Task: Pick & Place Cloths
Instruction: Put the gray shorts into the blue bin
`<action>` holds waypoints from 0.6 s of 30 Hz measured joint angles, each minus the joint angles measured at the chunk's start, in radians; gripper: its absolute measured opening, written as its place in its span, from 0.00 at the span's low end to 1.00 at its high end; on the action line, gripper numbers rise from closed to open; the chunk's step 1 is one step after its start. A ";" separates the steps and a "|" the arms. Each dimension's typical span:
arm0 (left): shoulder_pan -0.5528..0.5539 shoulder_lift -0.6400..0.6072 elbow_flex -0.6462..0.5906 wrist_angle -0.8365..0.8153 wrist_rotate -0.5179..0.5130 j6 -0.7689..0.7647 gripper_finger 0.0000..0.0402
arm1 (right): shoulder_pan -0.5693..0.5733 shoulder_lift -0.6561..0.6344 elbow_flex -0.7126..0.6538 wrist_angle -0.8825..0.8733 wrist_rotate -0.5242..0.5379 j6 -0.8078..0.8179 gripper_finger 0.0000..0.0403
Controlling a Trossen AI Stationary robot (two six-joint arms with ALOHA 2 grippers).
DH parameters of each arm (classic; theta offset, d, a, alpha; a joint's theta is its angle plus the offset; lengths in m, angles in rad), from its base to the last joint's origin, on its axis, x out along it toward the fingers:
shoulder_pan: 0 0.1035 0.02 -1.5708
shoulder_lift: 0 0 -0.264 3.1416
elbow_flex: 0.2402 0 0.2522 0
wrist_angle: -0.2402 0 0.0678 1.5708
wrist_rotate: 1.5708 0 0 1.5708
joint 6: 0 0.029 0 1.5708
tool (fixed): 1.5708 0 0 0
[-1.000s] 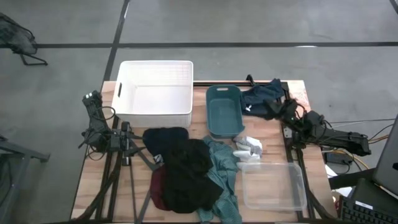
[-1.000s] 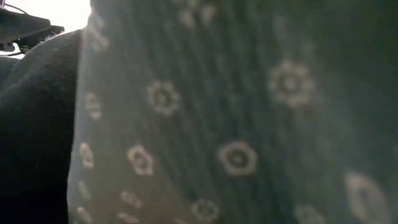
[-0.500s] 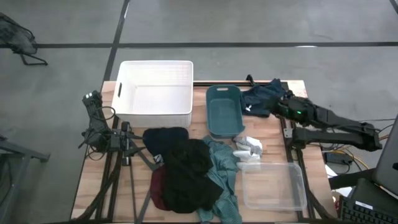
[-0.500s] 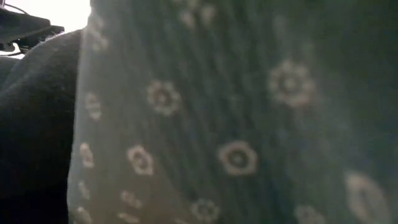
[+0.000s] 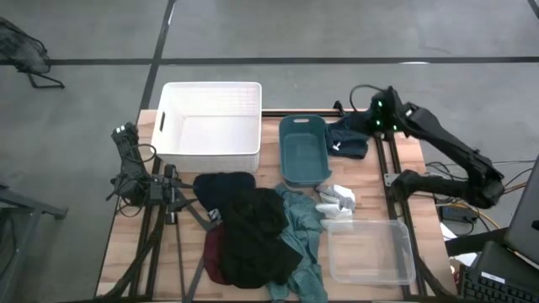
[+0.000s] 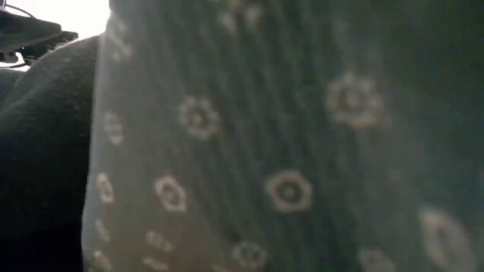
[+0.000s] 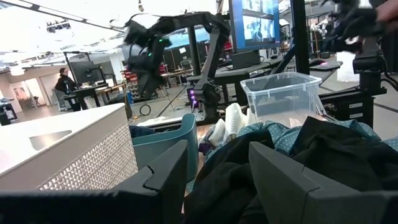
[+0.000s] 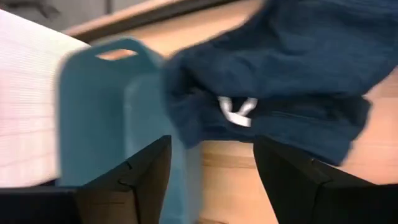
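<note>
A dark navy cloth (image 5: 349,138) with a white label (image 8: 238,111) lies bunched on the table's far right, against the teal bin (image 5: 303,150). My right gripper (image 5: 375,110) hangs open above it, with nothing between its fingers (image 8: 211,180). A large black cloth (image 5: 255,238) lies on a teal green cloth (image 5: 305,229) and a maroon one (image 5: 212,257) at the table's near middle. Another dark cloth (image 5: 224,186) and small white and grey cloths (image 5: 337,198) lie beside them. My left gripper (image 5: 171,195) waits open at the left edge, facing the pile (image 7: 217,180).
A white bin (image 5: 210,122) stands at the far left, and a clear bin (image 5: 369,251) at the near right. The teal green flowered cloth (image 6: 287,151) and the black cloth (image 6: 38,151) fill the low view. People and desks show in the room beyond the table.
My right gripper has come down and gone toward the far edge, above the navy cloth. The navy cloth still lies beside the teal bin. My left arm has kept still.
</note>
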 joint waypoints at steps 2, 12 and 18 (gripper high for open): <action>0.000 0.000 0.000 -0.001 0.000 0.000 0.44 | -0.063 0.059 0.017 -0.024 -0.014 -0.089 0.58; 0.000 0.000 0.000 -0.001 0.000 0.000 0.44 | -0.114 0.305 0.066 -0.082 0.077 -0.350 0.63; 0.000 0.000 0.000 -0.002 0.000 0.000 0.44 | -0.107 0.415 0.082 -0.094 0.149 -0.386 0.61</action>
